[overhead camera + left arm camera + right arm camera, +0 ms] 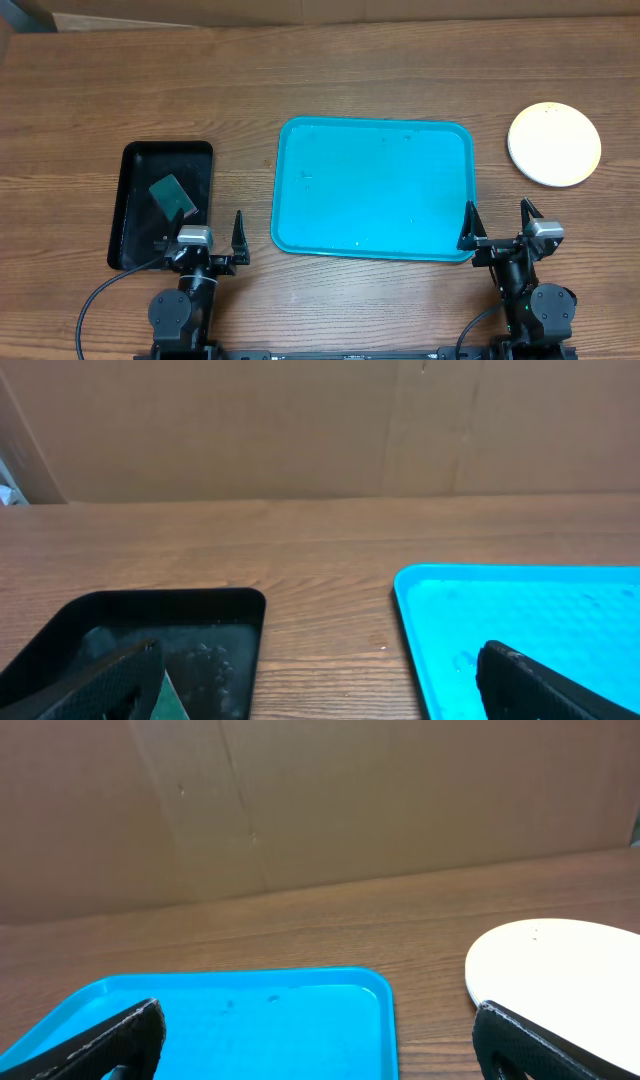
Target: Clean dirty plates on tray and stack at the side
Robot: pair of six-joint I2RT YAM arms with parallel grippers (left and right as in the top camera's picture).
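Turquoise plastic is catching the eye first: the tray (375, 190) is lying in the middle of the wooden table (300, 80), its long sides running left to right, and a few tiny specks are showing on its floor. A white plate (554, 144) is sitting on the table beyond the tray's far right corner, well apart from the rim (whether any other plate is lying beneath it cannot be told from these views). To the left of the tray, a narrower black tray (140, 160) is holding a dark green sponge (173, 195), which is lying askew near its middle. The left arm (185, 305) is resting at the near edge of the table, and the left jaws are standing spread wide and gripping nothing, one finger (100, 685) hanging over the black tray's near right corner and the other (545, 685) toward the turquoise tray. The right arm (535, 305) is waiting at the tray's near right corner, and the right jaws are likewise standing wide apart and empty, one finger (100, 1045) over the tray's rim and the other (545, 1045) over bare wood on the side toward the white plate.
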